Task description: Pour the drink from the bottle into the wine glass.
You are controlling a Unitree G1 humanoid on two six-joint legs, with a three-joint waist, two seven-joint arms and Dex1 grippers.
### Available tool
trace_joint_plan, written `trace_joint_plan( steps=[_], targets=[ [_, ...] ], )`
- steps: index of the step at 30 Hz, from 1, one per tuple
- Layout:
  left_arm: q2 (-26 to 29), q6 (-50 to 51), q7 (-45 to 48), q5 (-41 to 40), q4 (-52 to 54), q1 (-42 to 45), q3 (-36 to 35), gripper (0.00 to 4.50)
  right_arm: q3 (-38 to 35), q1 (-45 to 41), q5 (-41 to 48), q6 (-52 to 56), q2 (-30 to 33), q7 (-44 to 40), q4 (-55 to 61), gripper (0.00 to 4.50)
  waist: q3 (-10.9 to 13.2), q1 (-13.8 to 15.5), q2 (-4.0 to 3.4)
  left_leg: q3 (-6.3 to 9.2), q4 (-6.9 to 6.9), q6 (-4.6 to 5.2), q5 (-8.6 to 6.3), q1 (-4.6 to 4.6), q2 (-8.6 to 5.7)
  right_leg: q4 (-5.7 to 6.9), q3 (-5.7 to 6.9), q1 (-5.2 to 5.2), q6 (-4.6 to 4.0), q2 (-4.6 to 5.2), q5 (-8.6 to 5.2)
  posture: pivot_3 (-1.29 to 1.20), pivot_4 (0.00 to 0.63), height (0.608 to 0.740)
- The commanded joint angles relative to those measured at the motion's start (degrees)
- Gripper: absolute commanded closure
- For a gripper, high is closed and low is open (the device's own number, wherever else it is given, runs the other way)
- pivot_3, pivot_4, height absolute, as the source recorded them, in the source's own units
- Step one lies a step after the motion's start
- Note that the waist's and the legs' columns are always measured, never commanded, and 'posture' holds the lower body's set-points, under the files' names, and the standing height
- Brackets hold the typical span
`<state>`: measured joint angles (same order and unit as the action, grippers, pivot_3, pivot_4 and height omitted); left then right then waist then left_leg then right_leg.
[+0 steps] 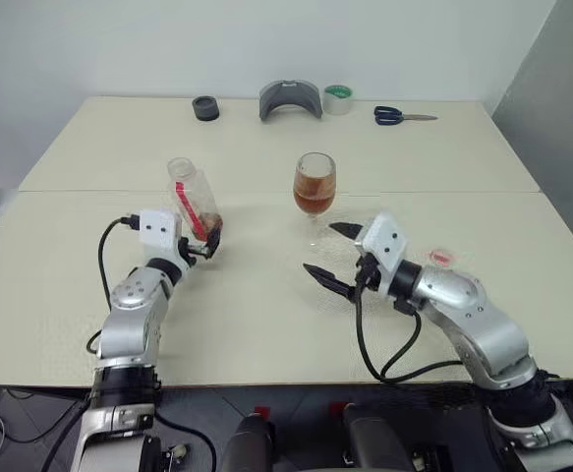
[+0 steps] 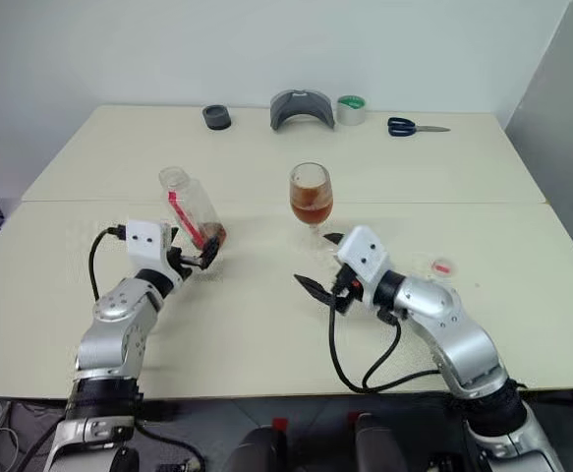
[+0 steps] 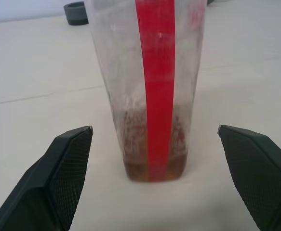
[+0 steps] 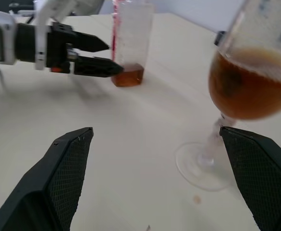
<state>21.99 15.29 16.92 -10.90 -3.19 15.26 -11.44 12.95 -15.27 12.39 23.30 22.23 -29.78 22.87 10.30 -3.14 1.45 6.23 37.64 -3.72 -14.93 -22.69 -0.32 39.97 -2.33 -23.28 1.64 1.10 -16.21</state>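
Standing bottle [image 3: 147,91] between spread left gripper [image 3: 154,139] fingers, untouched | right gripper [image 1: 331,254] spread beside wine glass [image 1: 315,187]

Both eye views look down from the robot's head over the whole table [image 1: 266,324], far edge included, and they show pretty much the same scene, just nudged sideways from each other. The left wrist cam sits low and level, right up close to the bottle [image 3: 150,91], peering out between its own fingers [image 3: 68,163]. The right wrist cam is just as low, aimed left across the tabletop, with the wine glass [image 4: 246,86] close up and that same bottle farther off.
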Motion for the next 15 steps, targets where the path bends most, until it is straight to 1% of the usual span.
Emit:
trace_joint_plan(
  steps=[1, 5, 8, 15],
  targets=[
    [-0.63, -0.46, -1.45, -0.45, 7.1, -2.87, -1.58, 0.02, -3.38, 2.36, -2.04, -7.81, -1.72, 3.05, -0.26, 0.0, 0.0, 0.06, 0.0, 0.0, 0.0, 0.0, 0.0, 0.0, -0.01, 0.01, 0.0, 0.0, 0.0, 0.01, 0.0, 0.0, 0.15, 0.74],
    [-1.87, -0.49, -1.57, -1.01, 11.96, -7.79, -1.18, 0.02, -6.57, 5.82, -3.66, -12.95, -6.02, 8.56, -4.24, 0.0, -0.01, 0.18, 0.0, -0.02, -0.01, 0.0, 0.0, 0.03, 0.0, 0.01, -0.02, 0.02, 0.0, 0.0, 0.0, 0.0, 0.15, 0.74],
    [-3.27, -0.13, -1.72, -1.48, 14.53, -10.08, -0.46, 0.02, -9.4, 7.97, -3.74, -15.12, -10.97, 14.09, -6.67, 0.0, -0.01, 0.28, 0.01, -0.03, -0.02, 0.0, 0.0, 0.04, -0.01, 0.0, -0.02, 0.03, 0.0, 0.0, 0.0, 0.0, 0.15, 0.74],
    [-4.44, -0.17, -1.05, -2.29, 15.88, -10.56, -0.33, 0.02, -8.81, 9.28, -5.59, -17.15, -12.93, 14.85, -8.35, 0.0, -0.01, 0.34, 0.0, -0.06, -0.09, 0.0, 0.0, 0.09, -0.01, -0.01, -0.03, 0.04, 0.0, -0.05, 0.0, 0.0, 0.15, 0.74]
  ],
)
